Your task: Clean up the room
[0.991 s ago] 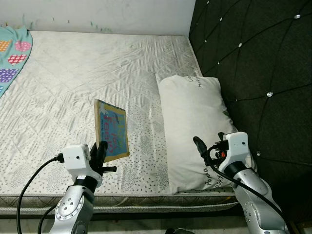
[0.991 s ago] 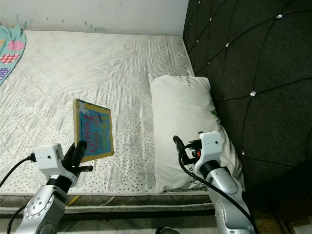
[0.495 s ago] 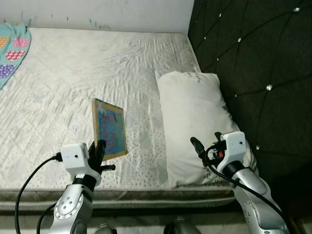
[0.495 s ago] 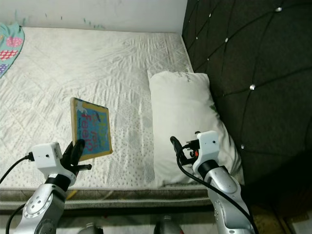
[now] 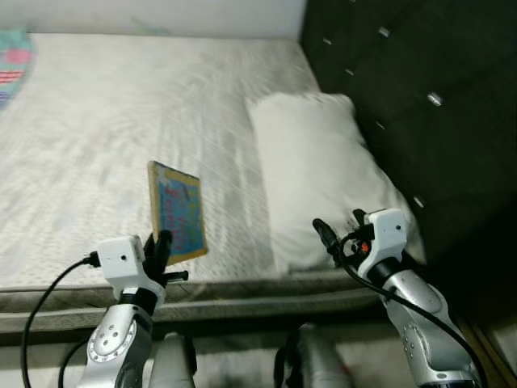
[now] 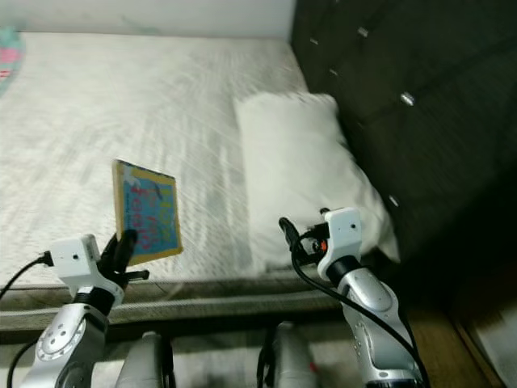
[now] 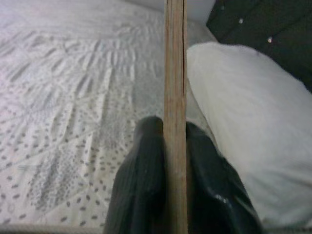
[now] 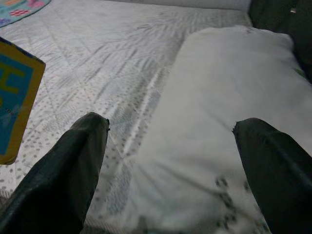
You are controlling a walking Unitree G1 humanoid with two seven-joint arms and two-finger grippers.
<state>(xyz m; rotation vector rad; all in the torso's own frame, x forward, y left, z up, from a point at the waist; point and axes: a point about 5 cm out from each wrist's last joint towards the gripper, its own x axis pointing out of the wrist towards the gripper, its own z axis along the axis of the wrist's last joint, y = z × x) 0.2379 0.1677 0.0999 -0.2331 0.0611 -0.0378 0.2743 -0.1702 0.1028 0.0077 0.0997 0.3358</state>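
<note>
My left gripper is shut on the lower edge of a blue picture book with a yellow border, held upright above the front edge of the bed. In the left wrist view the book's spine stands edge-on between the two black fingers. My right gripper is open and holds nothing, hovering by the near end of a white pillow. In the right wrist view the pillow lies between the spread fingers, and a corner of the book shows beside them.
The white quilted mattress stretches away to a pale wall. A black tufted headboard rises on the right. A patterned blanket lies at the far left corner. The bed's front edge runs just below the grippers.
The whole scene has shifted and blurred, so the camera has moved back and down; more of the bed's front edge and floor shows. The book stays clamped in the left gripper.
</note>
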